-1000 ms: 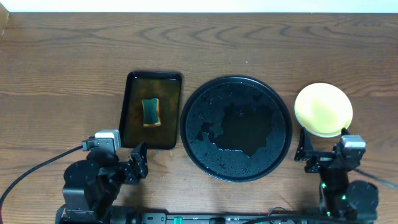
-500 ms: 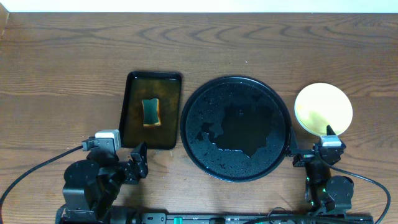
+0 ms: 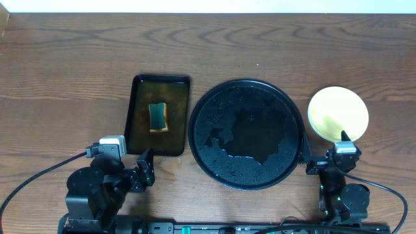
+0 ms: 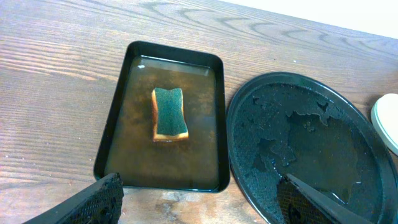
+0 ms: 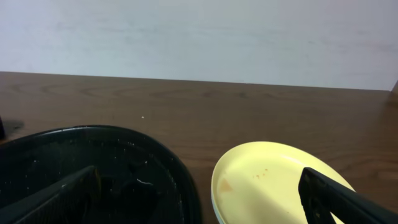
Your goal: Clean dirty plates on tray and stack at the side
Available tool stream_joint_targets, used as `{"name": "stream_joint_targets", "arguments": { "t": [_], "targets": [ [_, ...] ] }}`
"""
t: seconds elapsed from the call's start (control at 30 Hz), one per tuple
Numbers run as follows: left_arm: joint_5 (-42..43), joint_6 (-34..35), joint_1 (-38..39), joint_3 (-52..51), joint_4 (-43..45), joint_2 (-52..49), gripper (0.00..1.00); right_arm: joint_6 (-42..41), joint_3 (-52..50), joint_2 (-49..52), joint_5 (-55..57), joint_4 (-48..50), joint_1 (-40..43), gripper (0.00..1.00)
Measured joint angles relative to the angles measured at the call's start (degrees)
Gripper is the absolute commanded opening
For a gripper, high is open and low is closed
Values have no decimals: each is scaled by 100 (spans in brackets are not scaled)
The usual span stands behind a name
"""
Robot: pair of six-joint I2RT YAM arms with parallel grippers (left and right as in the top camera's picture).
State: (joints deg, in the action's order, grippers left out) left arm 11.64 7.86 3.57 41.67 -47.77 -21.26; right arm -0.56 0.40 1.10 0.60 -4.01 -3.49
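Overhead view: the plates [image 3: 338, 115], yellow uppermost, sit near the right edge of the counter [image 3: 65, 65], just beside the wet black tray [image 3: 195, 140] at its centre. My left tool [image 4: 199, 183] and right tool [image 5: 199, 173] both gape wide, holding nothing.

Open tabletop [image 3: 208, 45] behind, slim gap between sponge tray [image 3: 132, 114] and black tray [image 3: 260, 107], plates [image 3: 338, 114] beside its right rim
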Motion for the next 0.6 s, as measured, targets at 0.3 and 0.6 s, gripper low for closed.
{"name": "stream_joint_targets", "arguments": {
  "t": [0.3, 0.6],
  "targets": [
    [-109, -232, -11, -22, 11, 2, 80, 0, 0, 0, 0, 0, 0, 99],
    [-155, -511, -492, -2214, 1499, 1405, 80, 0, 0, 0, -9, -2, 0, 99]
  ]
}}
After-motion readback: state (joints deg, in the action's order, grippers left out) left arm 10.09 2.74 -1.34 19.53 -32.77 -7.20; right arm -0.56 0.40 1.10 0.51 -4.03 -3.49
